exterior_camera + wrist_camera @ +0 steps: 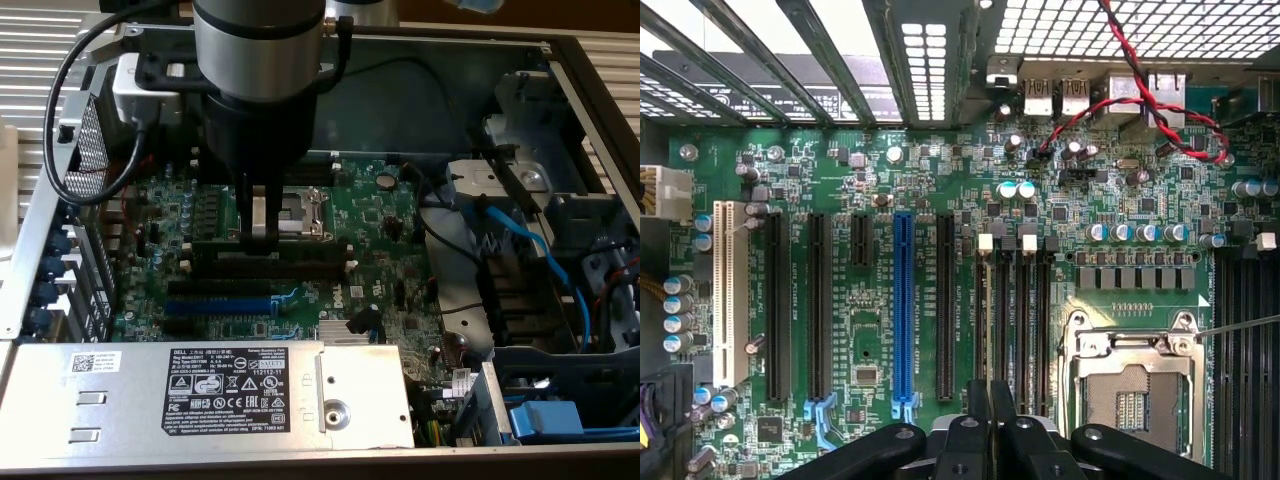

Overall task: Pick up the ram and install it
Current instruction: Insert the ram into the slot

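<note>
The gripper (262, 232) hangs down into the open computer box (30, 215). Its two fingers are pinched almost together on the top edge of the ram (300, 255). The ram is a long dark stick. It lies along the black slots (215, 285) on the green board (380, 215), just in front of the shiny square socket (300, 210). A blue slot (215, 303) sits near it, toward the big silver box (120, 395) with the label. Blue cables (540, 250) curl well off on the exterior view's right. A black cable (70, 120) loops beside the arm. From the wrist, the fingers (975, 425) hover over the thin black slots (1023, 320), with the socket (1130, 385) just beside them and a red and black wire (1140, 100) farther off.
</note>
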Tool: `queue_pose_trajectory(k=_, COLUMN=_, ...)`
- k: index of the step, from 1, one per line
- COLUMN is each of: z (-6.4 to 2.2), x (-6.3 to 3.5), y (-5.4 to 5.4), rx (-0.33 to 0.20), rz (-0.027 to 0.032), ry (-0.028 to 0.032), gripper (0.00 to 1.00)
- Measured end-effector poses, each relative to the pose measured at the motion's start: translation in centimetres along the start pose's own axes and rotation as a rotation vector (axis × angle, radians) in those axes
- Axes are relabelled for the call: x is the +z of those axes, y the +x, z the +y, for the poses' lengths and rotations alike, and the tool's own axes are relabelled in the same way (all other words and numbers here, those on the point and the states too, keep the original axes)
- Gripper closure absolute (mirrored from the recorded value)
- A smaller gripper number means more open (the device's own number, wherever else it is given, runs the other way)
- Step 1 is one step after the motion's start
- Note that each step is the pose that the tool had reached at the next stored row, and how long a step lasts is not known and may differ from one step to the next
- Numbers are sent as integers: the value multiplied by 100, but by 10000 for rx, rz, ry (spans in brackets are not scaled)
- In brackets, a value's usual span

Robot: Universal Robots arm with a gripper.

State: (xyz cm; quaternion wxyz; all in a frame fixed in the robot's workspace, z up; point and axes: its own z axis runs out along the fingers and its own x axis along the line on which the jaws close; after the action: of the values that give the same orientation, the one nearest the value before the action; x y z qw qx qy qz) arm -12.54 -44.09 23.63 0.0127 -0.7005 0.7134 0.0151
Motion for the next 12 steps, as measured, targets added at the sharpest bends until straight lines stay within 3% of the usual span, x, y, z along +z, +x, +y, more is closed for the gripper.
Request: queue_pose_trajectory(k=12, z=1, x=13, y=-3, rx=1, rz=3, ry=-2, gripper=88)
